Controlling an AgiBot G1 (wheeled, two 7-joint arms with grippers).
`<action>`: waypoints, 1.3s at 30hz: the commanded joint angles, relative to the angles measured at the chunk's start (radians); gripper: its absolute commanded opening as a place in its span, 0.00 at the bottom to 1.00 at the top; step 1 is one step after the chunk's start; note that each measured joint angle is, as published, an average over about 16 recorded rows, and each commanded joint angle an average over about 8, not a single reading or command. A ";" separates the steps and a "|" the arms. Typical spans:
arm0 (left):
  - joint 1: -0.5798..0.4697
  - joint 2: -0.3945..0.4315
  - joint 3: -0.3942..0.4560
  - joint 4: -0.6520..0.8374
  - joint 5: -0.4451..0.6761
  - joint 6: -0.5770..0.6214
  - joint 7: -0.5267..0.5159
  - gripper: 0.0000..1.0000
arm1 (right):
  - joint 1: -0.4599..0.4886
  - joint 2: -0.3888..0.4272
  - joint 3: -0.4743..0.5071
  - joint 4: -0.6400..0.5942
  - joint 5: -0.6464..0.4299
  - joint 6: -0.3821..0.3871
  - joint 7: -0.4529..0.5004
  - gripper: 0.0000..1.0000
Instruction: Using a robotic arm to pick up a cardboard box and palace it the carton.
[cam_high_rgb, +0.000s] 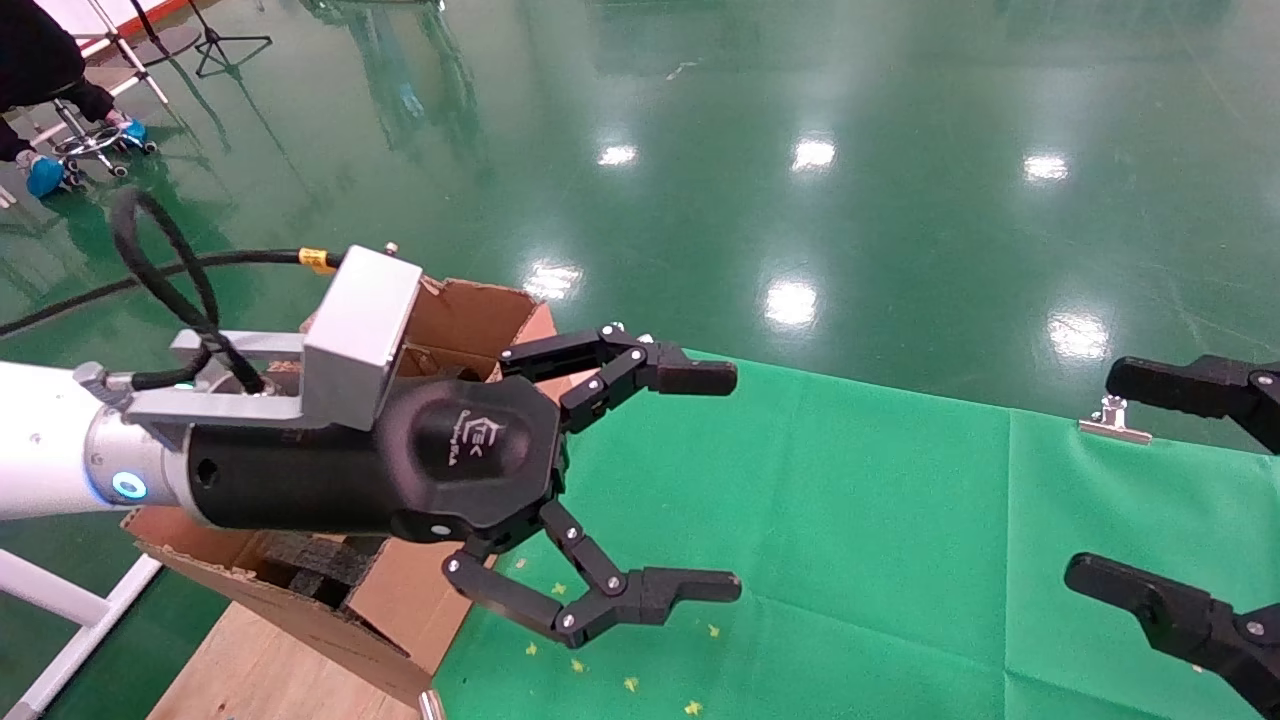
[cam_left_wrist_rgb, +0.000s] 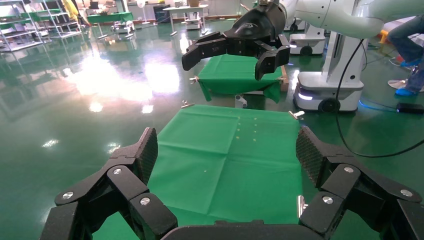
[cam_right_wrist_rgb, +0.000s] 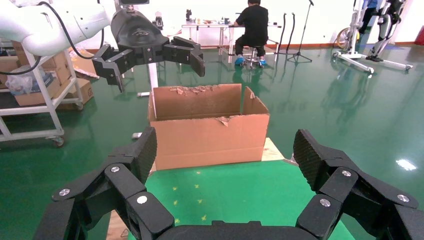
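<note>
- Left gripper (cam_high_rgb: 640, 480): fingers spread wide, nothing held, hovering over the green-clothed bench (cam_high_rgb: 900, 560) just beside the carton (cam_high_rgb: 470, 320); likely free after a drop or ready to reach.
- Right gripper (cam_high_rgb: 1180, 490): also spread, empty, at the bench's right edge, idle.
- Cardboard box: visible in the head and right wrist views, it is the carton itself.
- Carton sits at the bench's left end, flaps ragged, black foam (cam_high_rgb: 310, 565) inside.
- Beyond: metal clip (cam_high_rgb: 1113, 425) on the cloth edge, shiny green floor; nothing blocks.

Bright overhead lamps glare on the glossy floor (cam_high_rgb: 900, 200) (frames sharp).
</note>
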 joint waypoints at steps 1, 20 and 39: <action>0.000 0.000 0.000 0.000 0.000 0.000 0.000 1.00 | 0.000 0.000 0.000 0.000 0.000 0.000 0.000 1.00; -0.001 0.000 0.000 0.000 0.001 0.000 0.000 1.00 | 0.000 0.000 0.000 0.000 0.000 0.000 0.000 1.00; -0.001 0.000 0.000 0.000 0.001 0.000 0.000 1.00 | 0.000 0.000 0.000 0.000 0.000 0.000 0.000 1.00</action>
